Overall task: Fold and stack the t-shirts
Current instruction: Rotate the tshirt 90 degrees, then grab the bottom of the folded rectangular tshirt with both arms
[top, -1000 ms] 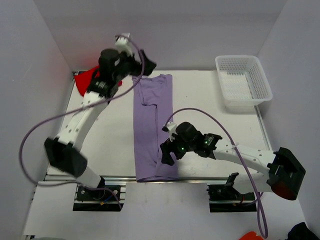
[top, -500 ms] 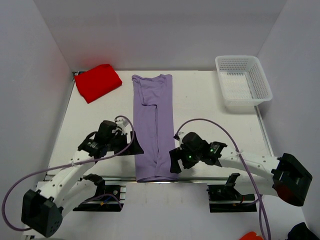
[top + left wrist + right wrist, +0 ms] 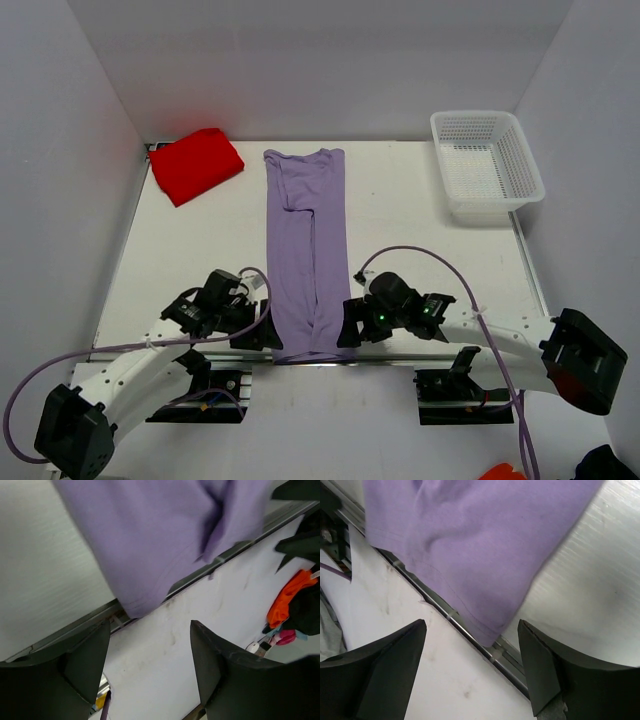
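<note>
The light purple cloth t-shirt lies as a narrow strip on the white tabletop, its long axis going from near edge to far edge, with the neck end far and the hem just over the near edge. The left fingers and the right fingers stand wide apart and empty, one pair at each hem corner, probably to pinch the hem together. The bright red folded t-shirt lies far left.
</note>
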`<state>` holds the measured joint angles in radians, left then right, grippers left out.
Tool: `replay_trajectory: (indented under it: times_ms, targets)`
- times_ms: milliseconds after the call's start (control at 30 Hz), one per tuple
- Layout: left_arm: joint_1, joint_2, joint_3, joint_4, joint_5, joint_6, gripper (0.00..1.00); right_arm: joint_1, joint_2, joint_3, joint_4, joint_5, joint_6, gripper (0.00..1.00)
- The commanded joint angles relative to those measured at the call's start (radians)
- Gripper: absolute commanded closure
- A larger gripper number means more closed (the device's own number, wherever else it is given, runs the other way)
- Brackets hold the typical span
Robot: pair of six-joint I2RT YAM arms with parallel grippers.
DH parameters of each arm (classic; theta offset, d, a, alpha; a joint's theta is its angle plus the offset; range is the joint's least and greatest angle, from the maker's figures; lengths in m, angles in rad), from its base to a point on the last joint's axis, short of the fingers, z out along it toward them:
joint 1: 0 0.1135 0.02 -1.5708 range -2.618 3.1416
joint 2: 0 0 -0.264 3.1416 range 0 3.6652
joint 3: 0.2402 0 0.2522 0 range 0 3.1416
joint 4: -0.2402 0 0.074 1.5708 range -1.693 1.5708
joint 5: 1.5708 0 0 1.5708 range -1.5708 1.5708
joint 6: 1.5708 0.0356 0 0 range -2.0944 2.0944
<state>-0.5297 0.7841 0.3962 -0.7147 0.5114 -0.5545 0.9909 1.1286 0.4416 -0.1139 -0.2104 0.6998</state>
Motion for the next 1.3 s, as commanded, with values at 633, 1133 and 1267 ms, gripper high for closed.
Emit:
replay_trajectory:
  times_ms: [633, 1133, 1267]
  targets:
    - [-0.200, 0.210, -0.094, 0.278, -0.086, -0.097, 0.66, 0.011, 0.082, -0.047, 0.098, -0.122, 0.075, 0.42]
    - [-0.231, 0.124, 0.108, 0.228, -0.168, -0.107, 1.00, 0.002, 0.008, 0.094, -0.038, 0.035, -0.017, 1.00]
    - [-0.219, 0.161, 0.164, 0.244, -0.243, -0.107, 1.00, -0.009, 0.048, 0.172, -0.055, 0.086, -0.045, 1.00]
